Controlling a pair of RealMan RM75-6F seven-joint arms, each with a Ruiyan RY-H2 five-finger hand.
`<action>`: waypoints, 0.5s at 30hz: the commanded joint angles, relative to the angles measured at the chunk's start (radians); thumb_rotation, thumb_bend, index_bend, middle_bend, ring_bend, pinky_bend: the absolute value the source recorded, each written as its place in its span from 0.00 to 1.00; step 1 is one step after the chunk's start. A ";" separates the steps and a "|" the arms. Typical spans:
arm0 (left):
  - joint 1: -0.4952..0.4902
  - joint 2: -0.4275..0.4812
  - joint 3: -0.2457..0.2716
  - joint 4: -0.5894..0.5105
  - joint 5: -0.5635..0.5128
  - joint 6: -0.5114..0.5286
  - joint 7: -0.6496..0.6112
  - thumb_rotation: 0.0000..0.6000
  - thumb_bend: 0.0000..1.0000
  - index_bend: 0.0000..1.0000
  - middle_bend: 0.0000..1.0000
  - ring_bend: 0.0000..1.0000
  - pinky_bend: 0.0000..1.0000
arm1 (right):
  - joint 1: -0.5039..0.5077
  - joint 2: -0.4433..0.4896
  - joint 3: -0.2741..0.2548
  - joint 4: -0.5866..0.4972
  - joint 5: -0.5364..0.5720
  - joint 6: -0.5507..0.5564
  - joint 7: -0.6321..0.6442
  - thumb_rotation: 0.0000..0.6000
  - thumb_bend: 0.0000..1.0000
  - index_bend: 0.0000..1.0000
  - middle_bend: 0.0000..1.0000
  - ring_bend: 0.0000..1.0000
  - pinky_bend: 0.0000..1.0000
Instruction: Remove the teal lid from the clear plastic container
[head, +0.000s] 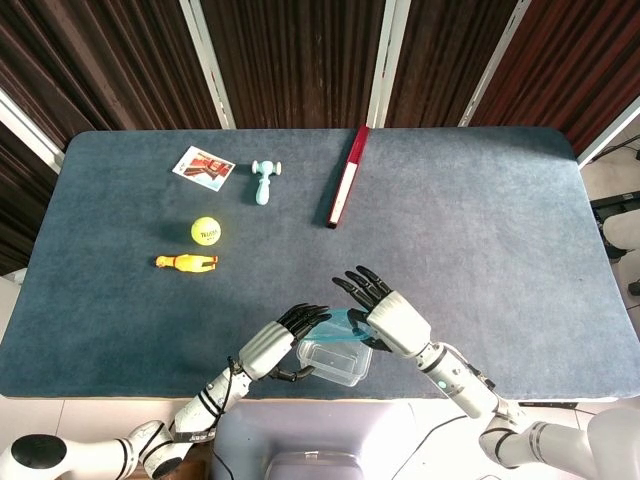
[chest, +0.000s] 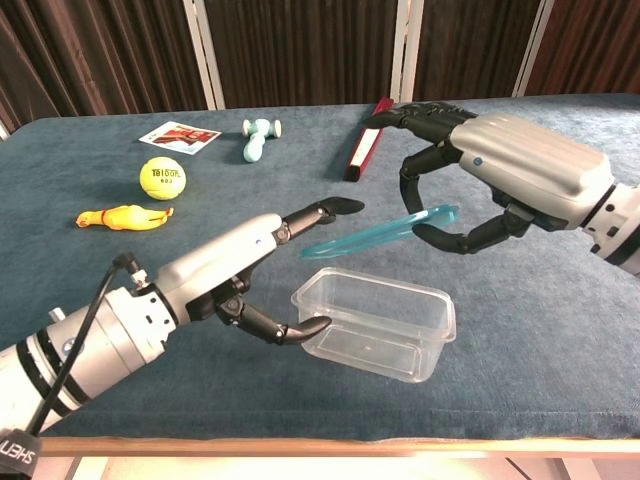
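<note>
Lid: teal lid (chest: 385, 230) lifted clear, pinched by right robot hand (chest: 500, 180).
Container: clear plastic container (chest: 375, 322) beside open left robot hand (chest: 250, 275).

Card (head: 204, 166) print too small; right hand (head: 396, 321) hides lid (head: 338, 325) partly.

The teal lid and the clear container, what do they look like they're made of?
Teal lid: looks like thin translucent plastic with a glossy finish, since light passes through its tint. Clear container: likely thin transparent plastic, also shiny; the blue table shows through its walls, and its rim catches highlights.
</note>
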 joint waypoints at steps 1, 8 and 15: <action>0.006 0.028 -0.003 -0.026 0.013 0.032 0.011 1.00 0.33 0.00 0.00 0.00 0.00 | -0.005 0.021 0.005 -0.007 -0.005 0.019 -0.004 1.00 0.78 0.73 0.18 0.00 0.00; 0.024 0.127 -0.011 -0.091 0.001 0.066 0.063 1.00 0.32 0.00 0.00 0.00 0.00 | -0.020 0.103 0.018 -0.020 0.001 0.055 0.003 1.00 0.78 0.73 0.18 0.00 0.00; 0.048 0.215 -0.013 -0.092 -0.041 0.062 0.050 1.00 0.33 0.00 0.00 0.00 0.00 | -0.034 0.169 0.029 0.023 0.024 0.048 -0.052 1.00 0.78 0.73 0.18 0.00 0.00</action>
